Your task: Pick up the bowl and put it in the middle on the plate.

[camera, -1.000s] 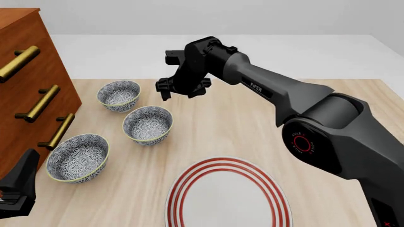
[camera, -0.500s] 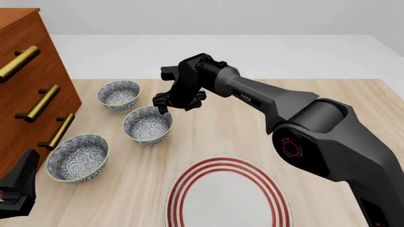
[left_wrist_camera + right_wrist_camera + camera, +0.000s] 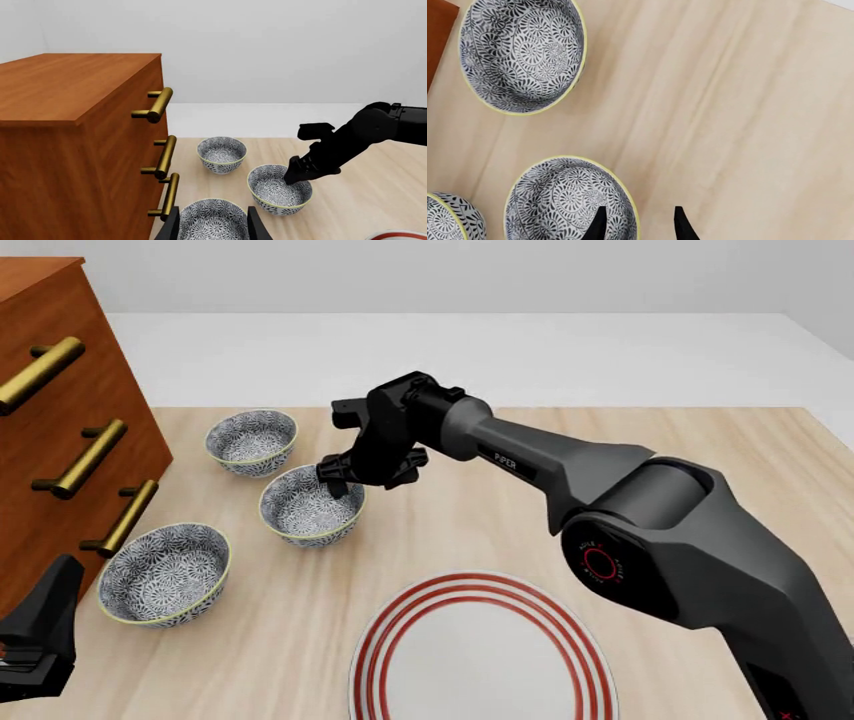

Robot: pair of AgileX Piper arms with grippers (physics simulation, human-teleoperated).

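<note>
Three patterned bowls stand in a row on the wooden table. My right gripper (image 3: 343, 478) is open and down at the far right rim of the middle bowl (image 3: 310, 506). In the right wrist view one of its fingers (image 3: 598, 226) is inside that bowl (image 3: 564, 200) and the other is outside, the rim between them. The plate (image 3: 481, 652), white with red rings, lies near the front edge. My left gripper (image 3: 213, 233) is open and low, pointing at the nearest bowl (image 3: 212, 220) without holding anything.
A wooden drawer chest (image 3: 60, 410) with brass handles stands at the left, close to the bowls. The far bowl (image 3: 251, 440) and the near bowl (image 3: 164, 572) flank the middle one. The left arm (image 3: 34, 640) rests at the front left corner.
My right gripper has come down and forward-left, from above the table behind the bowls to the middle bowl's rim. The bowls, plate and left arm have not moved.
</note>
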